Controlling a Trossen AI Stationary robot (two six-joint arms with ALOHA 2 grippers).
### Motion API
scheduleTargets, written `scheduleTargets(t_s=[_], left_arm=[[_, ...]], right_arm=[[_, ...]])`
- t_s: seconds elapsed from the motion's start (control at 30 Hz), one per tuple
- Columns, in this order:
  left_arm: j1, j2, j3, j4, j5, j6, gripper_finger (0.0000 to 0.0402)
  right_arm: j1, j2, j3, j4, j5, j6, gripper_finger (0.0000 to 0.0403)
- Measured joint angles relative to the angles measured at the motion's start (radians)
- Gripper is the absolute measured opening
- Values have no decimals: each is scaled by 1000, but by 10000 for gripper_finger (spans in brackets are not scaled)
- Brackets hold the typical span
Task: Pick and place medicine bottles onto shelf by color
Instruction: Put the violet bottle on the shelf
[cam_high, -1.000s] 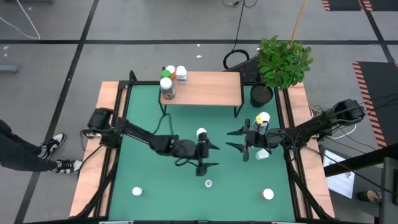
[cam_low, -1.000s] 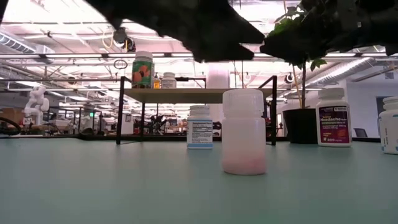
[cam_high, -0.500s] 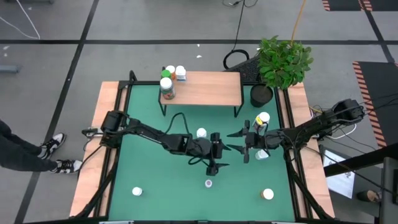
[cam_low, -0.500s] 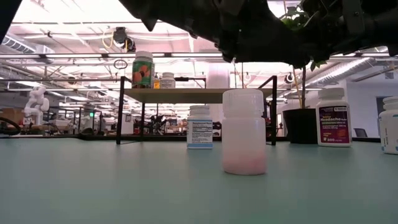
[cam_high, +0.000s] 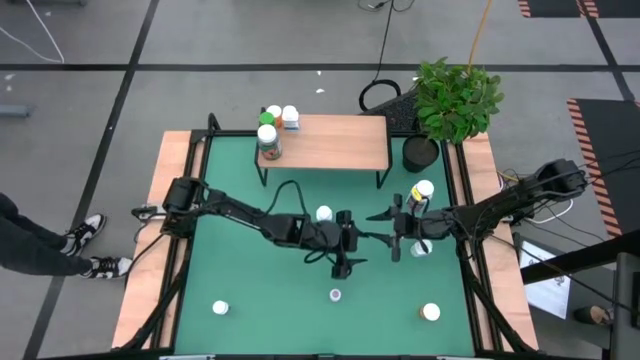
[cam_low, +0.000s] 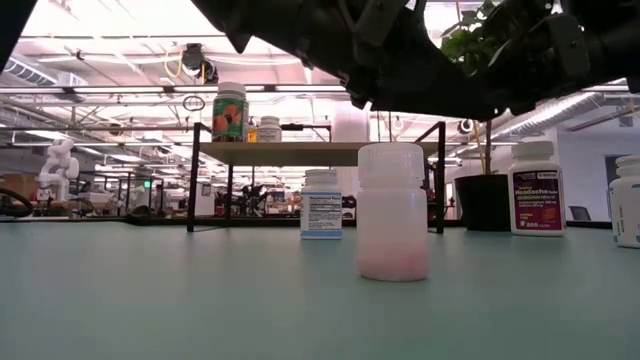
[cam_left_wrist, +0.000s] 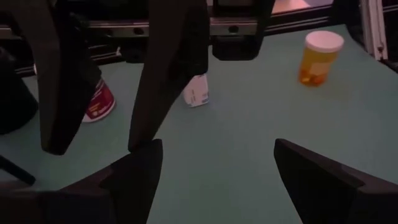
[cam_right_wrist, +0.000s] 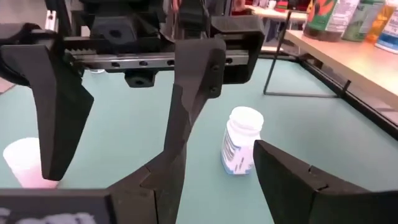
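The left gripper (cam_high: 352, 245) has swung past the blue-labelled white bottle (cam_high: 324, 214), fingers spread and empty, now facing the right gripper (cam_high: 384, 227), also spread; nothing picked yet.

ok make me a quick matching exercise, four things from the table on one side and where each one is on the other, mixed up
Things:
1. green-capped bottle
2. blue-labelled white bottle
3. plant pot
4. left gripper

Places:
A. open above the middle of the green mat, facing the right gripper
B. on the mat in front of the shelf, beside the left arm
C. on the left end of the shelf top
D. at the far right corner of the table, beside the shelf

Pairs: 1-C, 2-B, 3-D, 4-A
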Motion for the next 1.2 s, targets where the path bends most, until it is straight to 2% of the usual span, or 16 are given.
scheduleTargets(t_s=[0.23,0.33,0.47,0.6,0.83,0.97,1.2], left_arm=[[14,-1,0,-10,39,-5,312],[14,-1,0,-9,40,10,312],[20,-1,0,-6,43,32,312],[47,0,22,-4,95,39,313],[68,-1,66,9,119,89,312],[77,-2,74,33,120,117,312],[108,-2,73,70,119,113,312]], right_arm=[[6,-104,0,-97,-6,37,185],[21,-157,1,-169,32,40,185],[33,-221,69,-403,47,22,185],[48,-238,187,-673,47,67,185],[73,-241,287,-965,44,103,185],[73,-247,317,-1148,43,191,185],[73,-257,317,-1216,-108,258,186]])
